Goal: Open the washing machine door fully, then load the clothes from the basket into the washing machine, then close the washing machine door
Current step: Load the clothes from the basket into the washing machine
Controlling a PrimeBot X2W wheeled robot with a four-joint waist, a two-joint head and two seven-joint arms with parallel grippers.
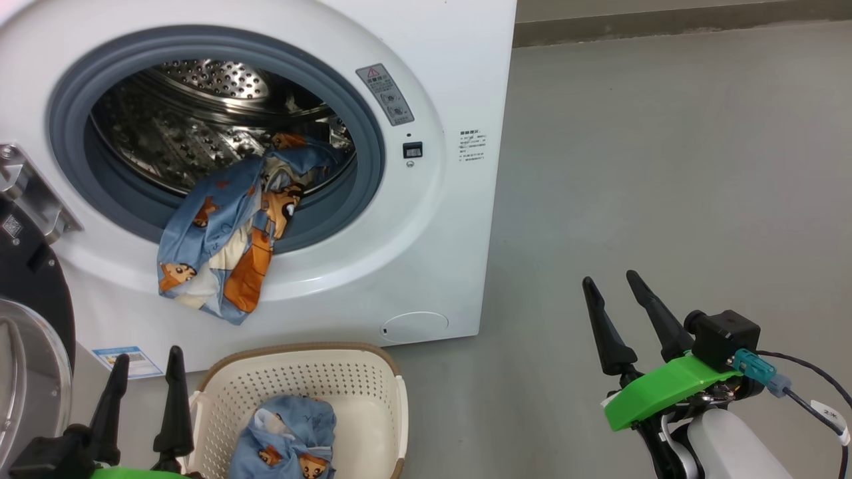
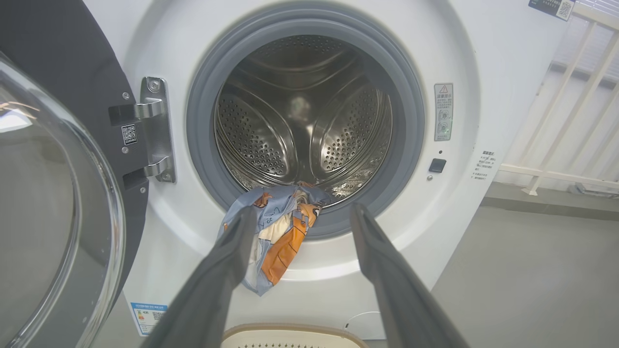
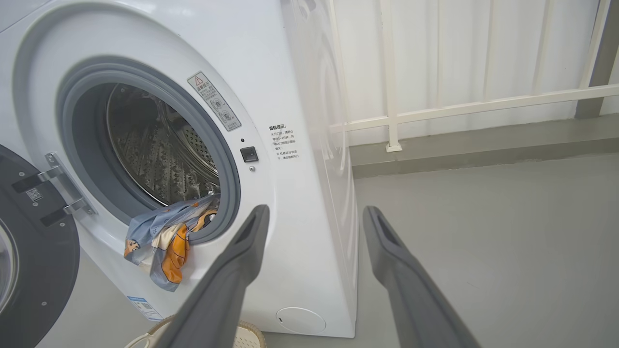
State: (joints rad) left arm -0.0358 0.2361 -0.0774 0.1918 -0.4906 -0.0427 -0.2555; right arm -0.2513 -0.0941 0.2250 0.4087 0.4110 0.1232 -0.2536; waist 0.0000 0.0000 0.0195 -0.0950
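Finds the washing machine door (image 1: 33,286) swung wide at the left, leaving the mouth of the washing machine (image 1: 439,219) free for loading. Has one of the clothes (image 1: 226,246) draped half out over the grey gasket (image 1: 369,143) (likely in need of a push inward before closing) and another garment (image 1: 289,436) bundled in the basket (image 1: 299,349) just below. Holds left claw (image 1: 148,354) and right claw (image 1: 609,277) spread wide — gripping nothing, touching nothing, the left poised beside the basket.

Laundry corner — white front-load washing machine (image 1: 452,66) w/ basket (image 1: 293,347) on bare grey floor (image 1: 665,166), white railing (image 3: 483,105) behind.
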